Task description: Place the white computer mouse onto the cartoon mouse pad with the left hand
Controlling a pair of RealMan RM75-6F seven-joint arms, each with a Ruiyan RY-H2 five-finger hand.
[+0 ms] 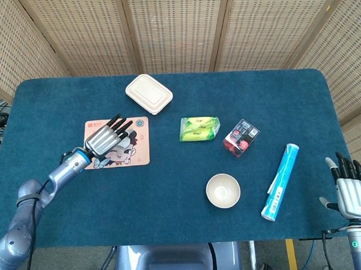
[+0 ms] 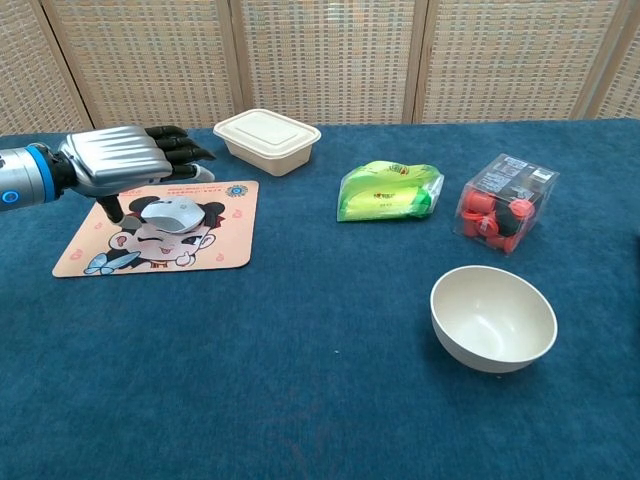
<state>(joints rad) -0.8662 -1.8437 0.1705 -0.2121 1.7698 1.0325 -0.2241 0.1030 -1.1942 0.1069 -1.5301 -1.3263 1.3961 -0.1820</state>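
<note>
The white computer mouse [image 2: 172, 211] lies flat on the cartoon mouse pad [image 2: 215, 250], over the printed face. My left hand [image 2: 120, 160] hovers just above and behind it with fingers stretched out and spread, holding nothing; the thumb hangs down at the mouse's left. In the head view the left hand [image 1: 106, 139] covers most of the mouse on the pad [image 1: 138, 155]. My right hand [image 1: 350, 194] stays at the table's front right corner, fingers apart and empty.
A beige lidded food box [image 2: 266, 139] stands behind the pad. To the right lie a green snack bag [image 2: 390, 191], a clear box of red items [image 2: 505, 203], a white bowl [image 2: 493, 318] and a blue tube [image 1: 280, 181].
</note>
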